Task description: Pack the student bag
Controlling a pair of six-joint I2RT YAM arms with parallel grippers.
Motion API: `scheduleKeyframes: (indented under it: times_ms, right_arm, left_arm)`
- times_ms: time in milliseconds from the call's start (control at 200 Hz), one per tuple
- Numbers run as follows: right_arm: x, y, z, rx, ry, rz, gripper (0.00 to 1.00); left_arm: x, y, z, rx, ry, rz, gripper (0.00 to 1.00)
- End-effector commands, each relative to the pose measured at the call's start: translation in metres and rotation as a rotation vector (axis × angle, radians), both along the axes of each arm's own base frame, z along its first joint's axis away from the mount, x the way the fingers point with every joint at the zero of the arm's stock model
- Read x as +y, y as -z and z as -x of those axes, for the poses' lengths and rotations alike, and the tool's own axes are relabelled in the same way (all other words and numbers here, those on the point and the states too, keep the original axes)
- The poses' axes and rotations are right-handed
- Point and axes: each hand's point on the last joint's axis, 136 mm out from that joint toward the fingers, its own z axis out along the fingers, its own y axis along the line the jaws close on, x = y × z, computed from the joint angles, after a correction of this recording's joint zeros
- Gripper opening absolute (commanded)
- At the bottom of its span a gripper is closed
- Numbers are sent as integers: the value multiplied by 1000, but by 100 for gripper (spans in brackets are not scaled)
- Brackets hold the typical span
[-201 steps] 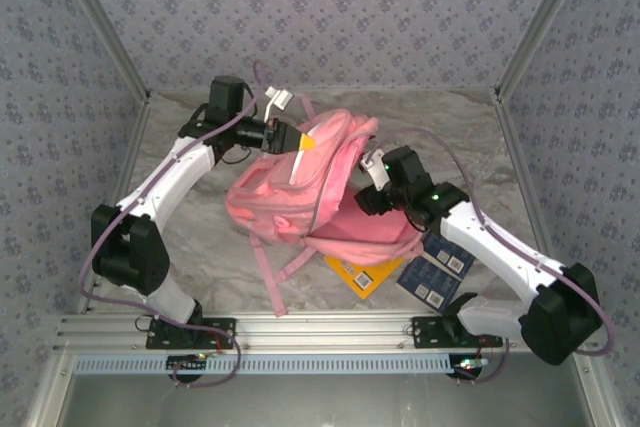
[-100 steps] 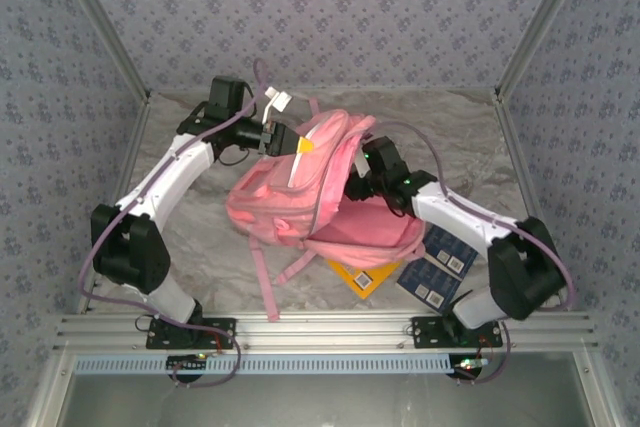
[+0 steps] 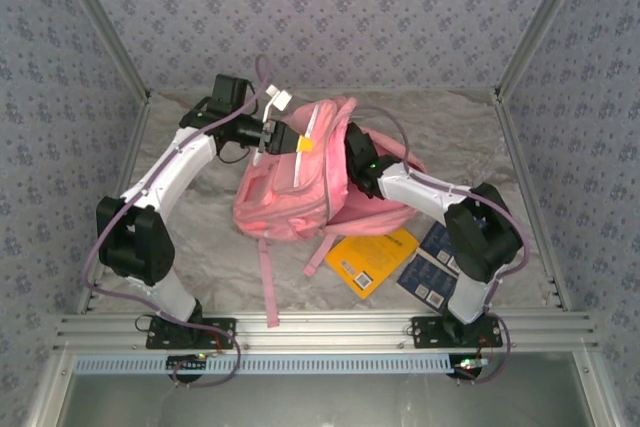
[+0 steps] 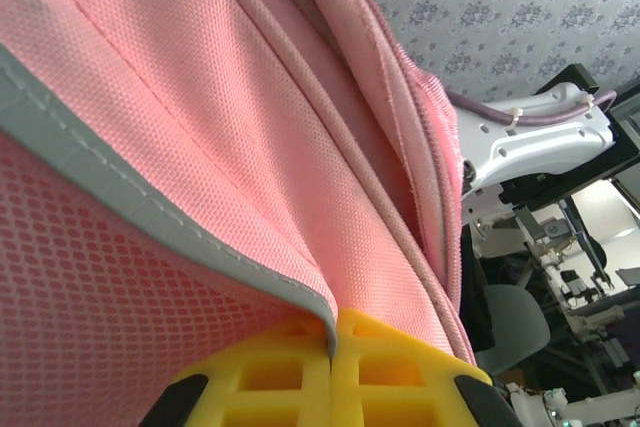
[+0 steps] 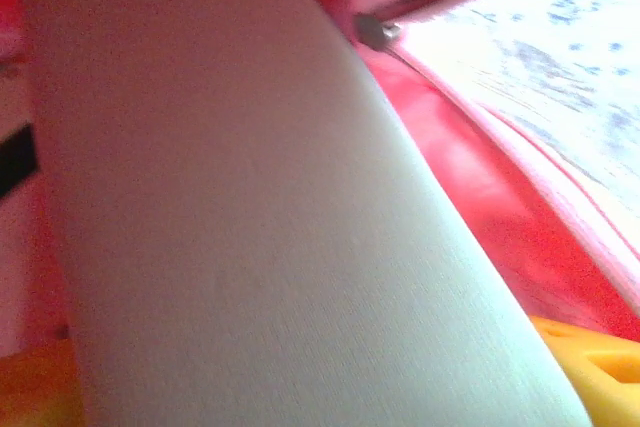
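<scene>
One packing step is under way: the left claw (image 4: 332, 332) pinches the bag (image 3: 295, 192) open, the right claw (image 3: 352, 150) reaches inside, its grip unclear, and must next back out cleanly.

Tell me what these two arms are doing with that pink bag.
The left gripper is shut on the rim of the student bag, holding its mouth up. The right gripper is inside the bag with a pale flat item between its jaws; whether it grips it is unclear. A yellow book and two dark booklets lie on the table.

student bag (image 3: 285, 197) blocks centre; books (image 3: 372, 259) near right; table (image 3: 215, 247) left-front free
</scene>
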Motion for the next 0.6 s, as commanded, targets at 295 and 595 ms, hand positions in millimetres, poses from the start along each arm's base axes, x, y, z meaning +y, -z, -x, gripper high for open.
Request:
scheduleKeyframes:
  times_ms: [295, 595]
  right_arm:
    - [-49, -55, 19, -135, 80, -183, 84]
    - [-48, -42, 9, -10, 96, -245, 84]
  left_arm:
    - [-1, -48, 25, -117, 129, 138, 0]
    - [-2, -48, 26, -116, 131, 135, 0]
